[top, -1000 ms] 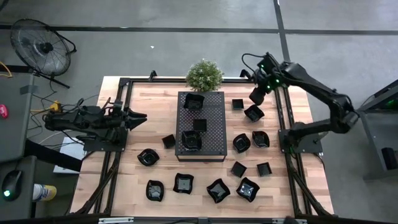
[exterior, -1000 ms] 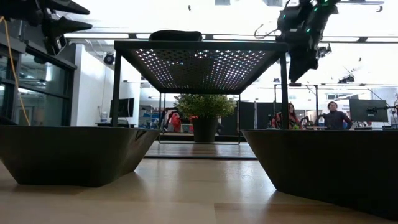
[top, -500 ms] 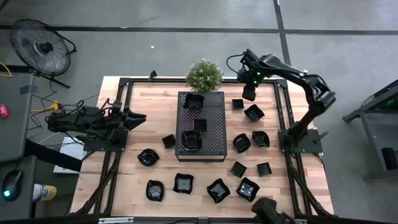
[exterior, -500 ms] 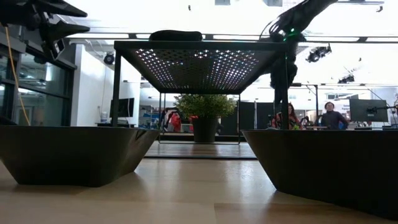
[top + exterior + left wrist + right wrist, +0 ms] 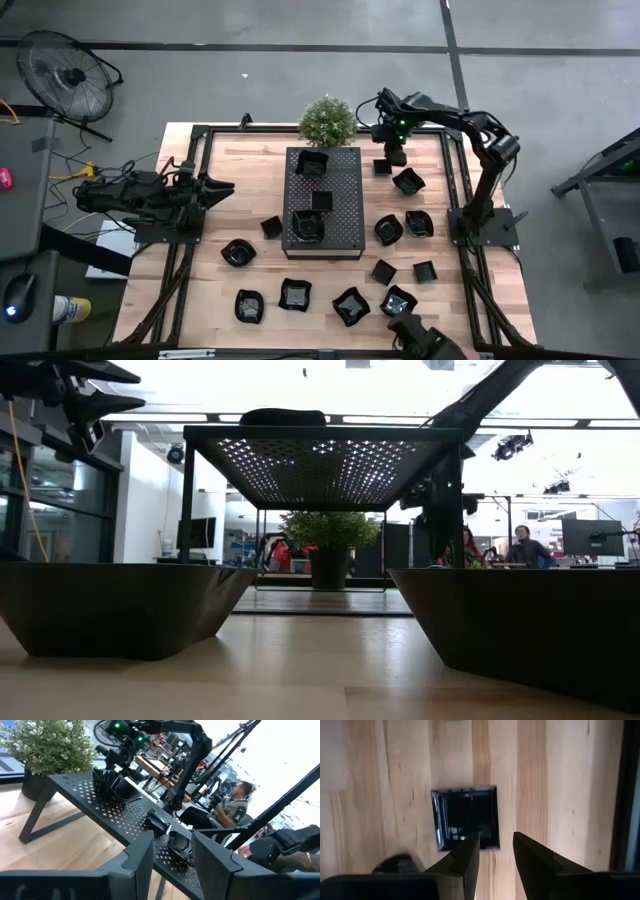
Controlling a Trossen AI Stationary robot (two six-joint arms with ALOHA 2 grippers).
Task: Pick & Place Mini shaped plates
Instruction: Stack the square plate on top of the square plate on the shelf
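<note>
Several mini shaped plates, small glossy black dishes, lie scattered on the wooden table (image 5: 250, 260). Three more sit on the raised black perforated tray (image 5: 340, 205). My right gripper (image 5: 394, 155) hangs open at the far right, pointing down. It is just above a small square plate (image 5: 466, 817) that lies flat on the wood, and its fingertips (image 5: 470, 847) are short of the plate's edge. My left gripper (image 5: 225, 187) waits open and level at the table's left edge, facing the tray (image 5: 100, 795).
A potted plant (image 5: 328, 120) stands at the far edge behind the tray. A wavy-rimmed plate (image 5: 407, 182) lies just near of the square one. Two plates (image 5: 120, 605) (image 5: 530, 625) loom close in the low view. A black frame rail (image 5: 455, 180) borders the right side. People sit beyond the table (image 5: 522, 545).
My right gripper has swung toward the table's left from over the wavy-rimmed plate and come down over the small square plate. Its wrist has rolled, and it has stayed open. No plate has moved.
</note>
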